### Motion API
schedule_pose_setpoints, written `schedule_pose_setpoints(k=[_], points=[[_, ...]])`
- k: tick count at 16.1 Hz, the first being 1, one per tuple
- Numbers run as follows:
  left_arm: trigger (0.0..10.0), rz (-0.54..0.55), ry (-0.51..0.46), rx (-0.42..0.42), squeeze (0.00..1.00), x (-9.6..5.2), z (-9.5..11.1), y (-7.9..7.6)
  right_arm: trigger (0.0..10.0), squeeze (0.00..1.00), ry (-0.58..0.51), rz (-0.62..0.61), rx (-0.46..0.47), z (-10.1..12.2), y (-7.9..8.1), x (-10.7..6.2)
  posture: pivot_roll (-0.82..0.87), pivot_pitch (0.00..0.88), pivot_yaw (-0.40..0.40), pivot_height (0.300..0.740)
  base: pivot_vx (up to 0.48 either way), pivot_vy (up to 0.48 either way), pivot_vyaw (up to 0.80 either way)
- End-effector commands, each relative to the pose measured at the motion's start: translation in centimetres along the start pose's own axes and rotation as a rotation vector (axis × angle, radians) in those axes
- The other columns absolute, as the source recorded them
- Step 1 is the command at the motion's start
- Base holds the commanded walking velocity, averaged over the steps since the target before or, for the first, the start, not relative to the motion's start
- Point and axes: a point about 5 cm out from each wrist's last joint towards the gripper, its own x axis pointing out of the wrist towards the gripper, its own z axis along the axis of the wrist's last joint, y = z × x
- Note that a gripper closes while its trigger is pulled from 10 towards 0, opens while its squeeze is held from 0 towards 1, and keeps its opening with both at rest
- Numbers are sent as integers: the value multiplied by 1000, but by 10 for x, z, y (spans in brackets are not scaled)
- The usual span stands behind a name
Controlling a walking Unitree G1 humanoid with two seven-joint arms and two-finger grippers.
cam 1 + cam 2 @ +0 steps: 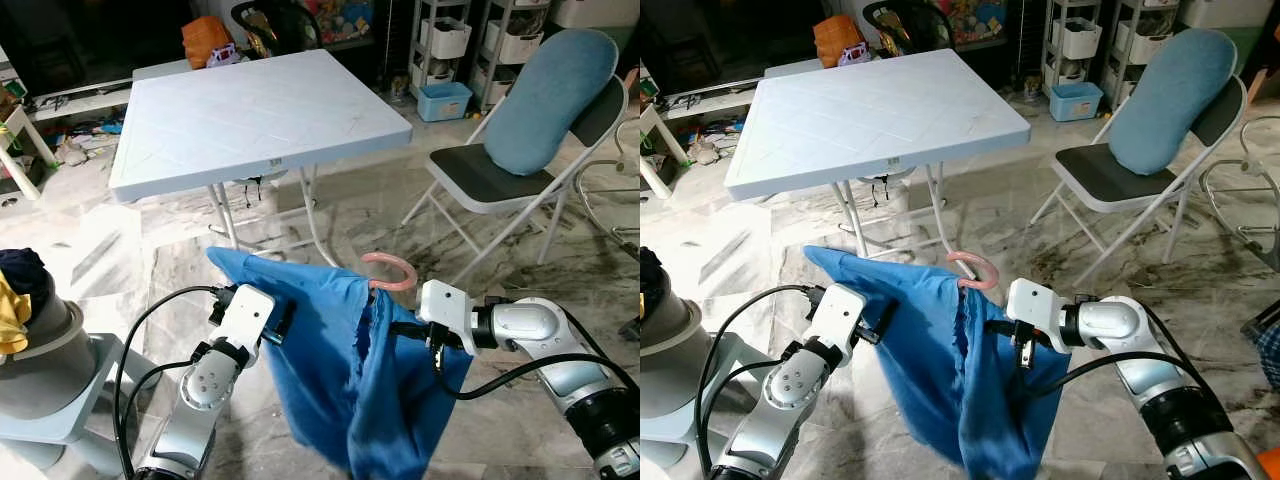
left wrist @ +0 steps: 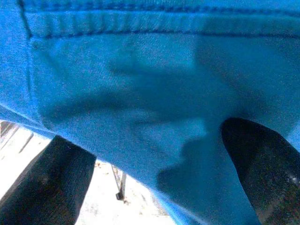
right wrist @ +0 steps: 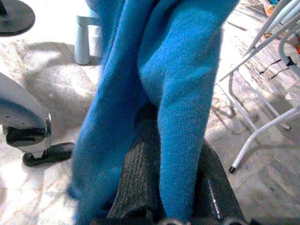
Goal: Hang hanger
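Note:
A blue garment [image 1: 340,380] hangs on a pink hanger whose hook [image 1: 390,270] pokes out of its top. It is held up over the floor between my two arms. My right gripper [image 1: 388,330] is shut on a fold of the cloth just below the hook; in the right wrist view the fabric [image 3: 183,93] is pinched between the two black fingers [image 3: 138,173]. My left gripper [image 1: 284,322] is at the garment's left shoulder. In the left wrist view its fingers [image 2: 51,187] stand wide apart, with blue cloth [image 2: 140,93] behind them.
A white folding table [image 1: 250,120] stands straight ahead. A folding chair [image 1: 480,180] with a blue cushion [image 1: 550,100] is at the right. A grey stand [image 1: 40,350] with clothes on it is close on the left. Shelves and bins line the back wall.

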Motion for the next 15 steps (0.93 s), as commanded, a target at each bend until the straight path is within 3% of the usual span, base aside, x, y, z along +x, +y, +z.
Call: schedule_pose_setpoints(k=[1, 4, 5, 6, 7, 8, 9, 12, 15], points=[[10000, 15, 10, 2, 0, 1, -1, 4, 10000, 0, -33, -7, -6, 6, -3, -4, -80, 0, 79, 740, 0, 0, 0], [10000, 8, 11, -2, 0, 1, -2, 1, 10000, 0, -15, -10, 5, 2, 0, -4, -82, 0, 79, 740, 0, 0, 0], [10000, 7, 9, -3, 0, 1, -1, 0, 0, 0, -13, -3, 18, 0, 1, -4, -83, 0, 79, 740, 0, 0, 0], [10000, 7, 8, -4, 0, 1, -1, 0, 0, 0, -13, -4, 20, 0, 1, -4, -83, 0, 79, 740, 0, 0, 0], [10000, 9, 7, -4, 0, 2, -1, 1, 1176, 0, -8, -5, 17, 0, 1, -5, -83, 0, 77, 740, 0, 0, 0], [10000, 10, 7, -6, 0, 2, -1, 1, 6118, 0, 2, -10, 11, -1, 1, -5, -83, 0, 77, 740, 0, 0, 0], [10000, 9, 8, -7, 0, 2, -1, 1, 10000, 0, 7, -10, 9, -2, 1, -5, -83, 0, 75, 740, 0, 0, 0], [10000, -53, 19, -36, 0, 1, -2, -6, 10000, 0, 8, -60, 33, 4, -9, -7, -85, 0, 74, 740, 0, 0, 0], [10000, -177, 9, -1, 0, 4, 0, -22, 10000, 0, -20, -102, 33, 24, -17, -5, -90, 0, 76, 740, 0, 0, 0]])
